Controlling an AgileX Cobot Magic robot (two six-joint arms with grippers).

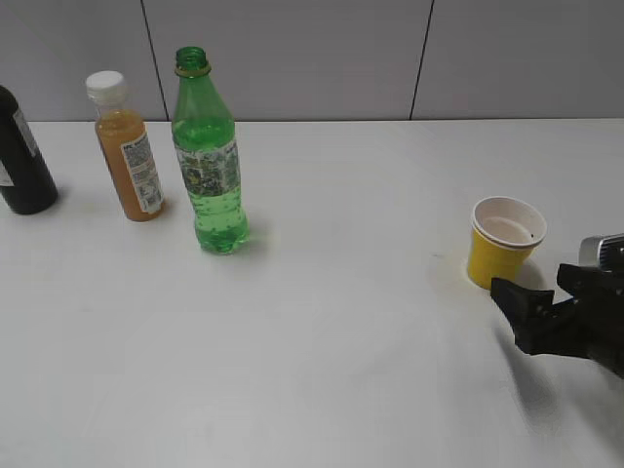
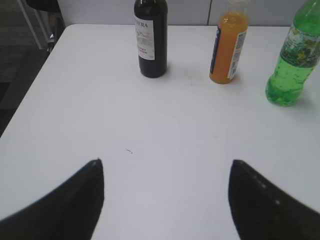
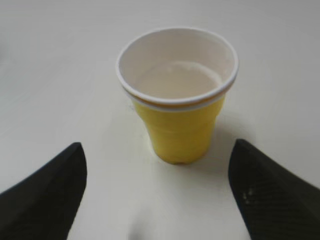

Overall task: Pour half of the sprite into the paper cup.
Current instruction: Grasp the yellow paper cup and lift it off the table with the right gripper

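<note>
The sprite (image 1: 207, 156) stands upright on the white counter (image 1: 331, 322), far and to the left, its cap off and the green body roughly half full or a little more. Just to its left stands the orange juice bottle (image 1: 129, 146), and further left, at the edge of the exterior view, the dark bottle (image 1: 21, 156). The paper cup (image 1: 504, 241) sits upright and empty on the right side, well apart from all three bottles.

The left claw (image 2: 165, 195) is open, its two dark fingers spread wide with nothing between them. It hangs over bare counter near the front, and the left wrist view shows the sprite lying ahead of it and off to the right, past the other two bottles in the row. The bottle's long axis is vertical, so a grasp from the side around the body looks the natural approach.

The right claw (image 1: 534, 310) is also open and empty. It sits just on the near side of the paper cup, and the right wrist view shows the cup centred ahead of the spread fingers, not touching either.

By my judgement the left arm is the one placed for the bottle and the right arm for the cup; nothing is gripped yet and pouring has not begun.
</note>
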